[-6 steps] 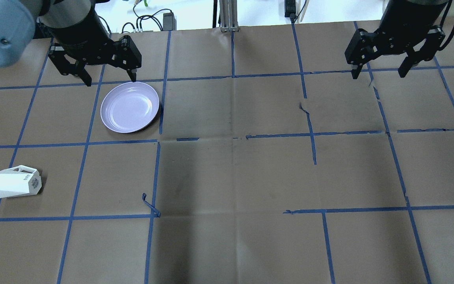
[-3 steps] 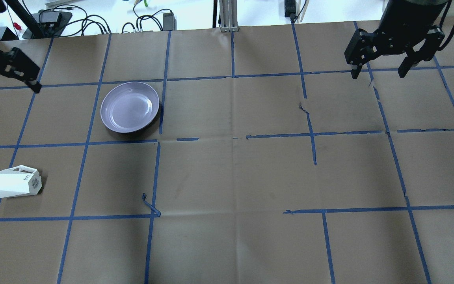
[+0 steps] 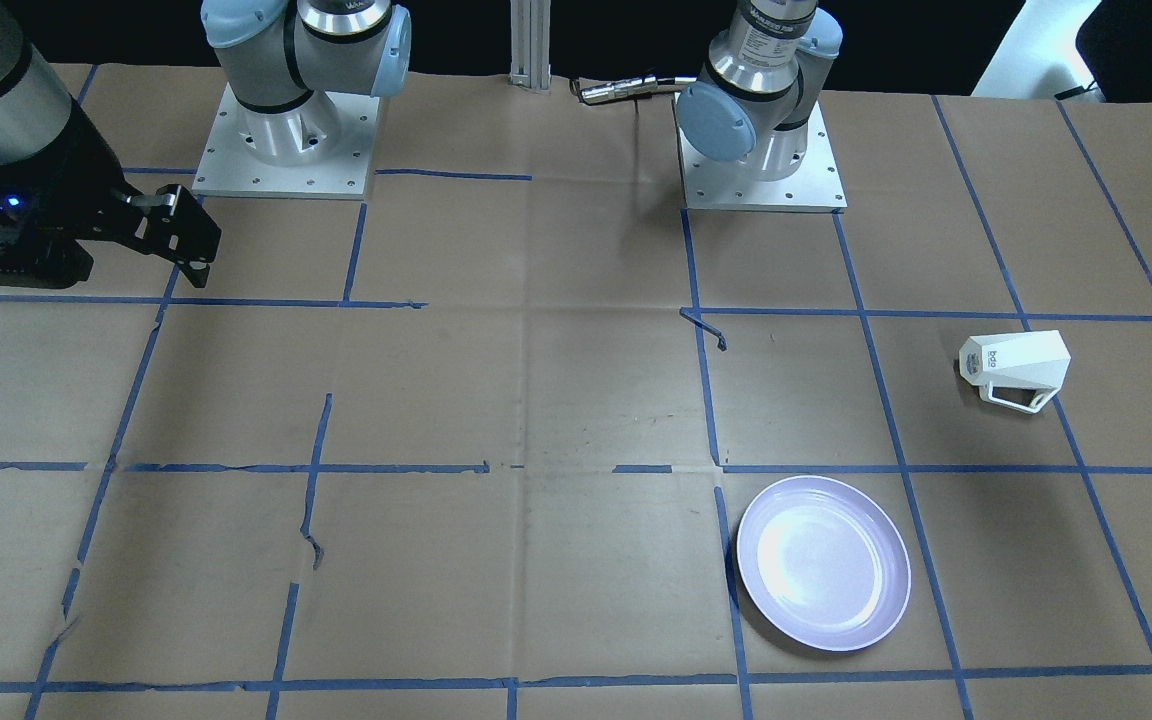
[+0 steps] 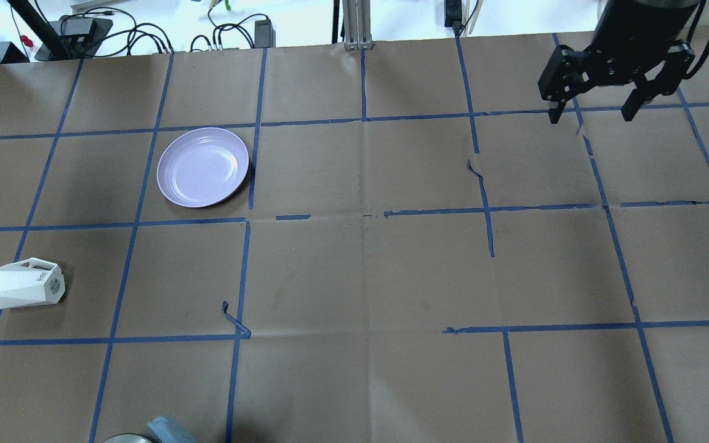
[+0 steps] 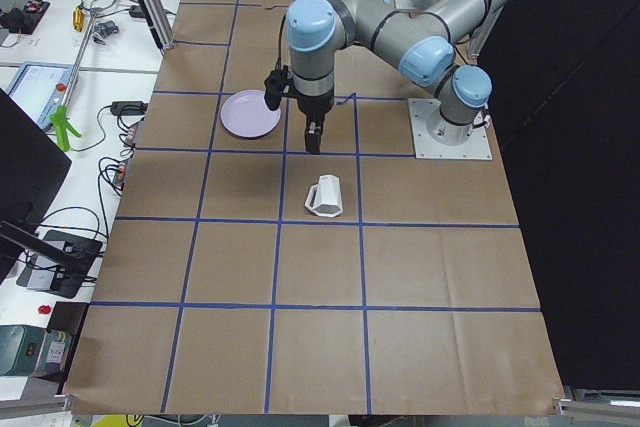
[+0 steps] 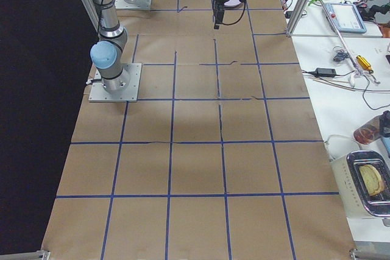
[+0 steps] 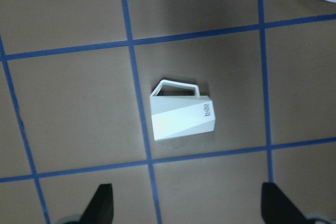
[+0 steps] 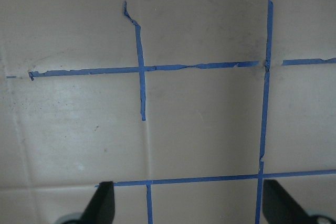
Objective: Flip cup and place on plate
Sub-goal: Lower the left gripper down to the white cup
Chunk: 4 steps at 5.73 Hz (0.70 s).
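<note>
Left gripper (image 7: 189,208): jaws spread wide and empty, hanging above the cup (image 7: 181,119), which lies on its side on the table, well apart from the bare plate (image 4: 202,167). The right gripper (image 4: 591,114) is likewise spread and empty, far across the table. Assessment: nothing is grasped, so grasp, flip and placement all remain. The surface is brown paper (image 4: 367,277) gridded with blue tape (image 4: 364,80), and cables (image 4: 225,31) trail beyond its far edge.

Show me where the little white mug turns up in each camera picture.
Front-facing: cup right of centre, lying on its side.
Overhead: cup at left edge, lower half.
Exterior left: cup at centre.
Exterior right: not in it.
Left wrist: cup at centre.
Right wrist: not in it.
Landmark: the plate, in all four views showing the cup.
</note>
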Available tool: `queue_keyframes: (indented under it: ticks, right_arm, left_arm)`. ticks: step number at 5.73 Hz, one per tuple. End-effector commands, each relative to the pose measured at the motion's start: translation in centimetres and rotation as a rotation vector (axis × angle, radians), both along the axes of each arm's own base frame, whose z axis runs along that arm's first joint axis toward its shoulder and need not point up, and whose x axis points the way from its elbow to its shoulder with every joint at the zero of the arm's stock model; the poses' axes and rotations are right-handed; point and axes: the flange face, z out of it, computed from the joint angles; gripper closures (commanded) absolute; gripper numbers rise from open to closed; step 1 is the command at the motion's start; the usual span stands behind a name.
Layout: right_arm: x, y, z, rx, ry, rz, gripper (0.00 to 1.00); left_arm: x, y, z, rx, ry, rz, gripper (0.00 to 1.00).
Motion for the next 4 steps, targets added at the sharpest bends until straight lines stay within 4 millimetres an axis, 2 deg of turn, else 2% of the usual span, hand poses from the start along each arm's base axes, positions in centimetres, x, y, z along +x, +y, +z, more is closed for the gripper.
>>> queue_keyframes:
  ticks: [1,2,4]
  right_arm:
    - [-0.1,0.0,0.0,0.000,0.000,-0.001,0.00]
    - [0.0,0.0,0.0,-0.001,0.000,0.000,0.00]
    - [0.0,0.0,0.0,-0.001,0.000,0.000,0.00]
  left_arm:
    - [7.6,3.1,-3.9,0.009,0.055,-0.042,0.01]
    - [8.8,2.7,-6.5,0.012,0.120,-0.030,0.01]
    - [14.0,3.9,-15.5,-0.080,0.454,0.128,0.01]
